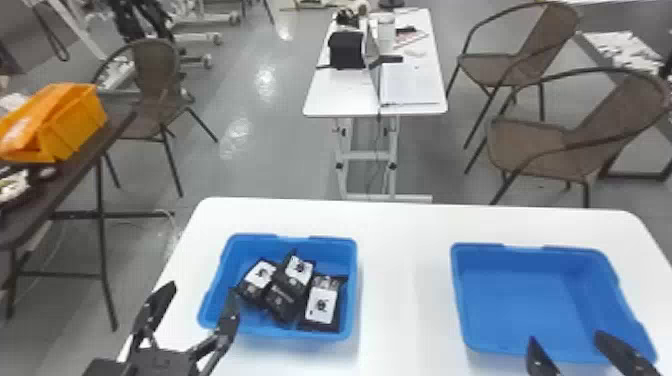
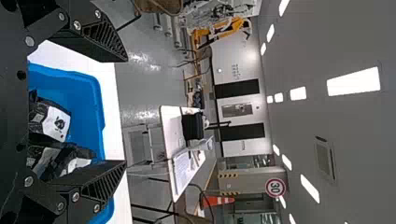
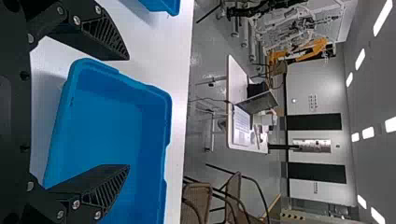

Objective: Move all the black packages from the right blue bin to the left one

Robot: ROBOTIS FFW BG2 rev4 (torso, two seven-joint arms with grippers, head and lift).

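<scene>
My left gripper (image 1: pixel 200 295) stands open at the front left corner of the left blue bin (image 1: pixel 352 290); nothing is between its fingers. Several black packages (image 1: pixel 321 306) with white labels lie heaped in that bin. The right blue bin (image 1: pixel 515 310) holds no package. At its front edge my right gripper (image 1: pixel 567 342) is open and holds nothing. In the left wrist view the left gripper (image 2: pixel 123 112) has its fingers spread before the packages (image 2: pixel 56 123). In the right wrist view the right gripper (image 3: pixel 128 112) stands with parted fingers over the bin (image 3: pixel 107 130).
Both bins rest on a white table (image 1: pixel 400 240), with a bare strip between them. Beyond it stand another white table (image 1: pixel 345 95) with a laptop, and brown chairs (image 1: pixel 535 145). An orange bin (image 1: pixel 75 120) sits on a dark table at the left.
</scene>
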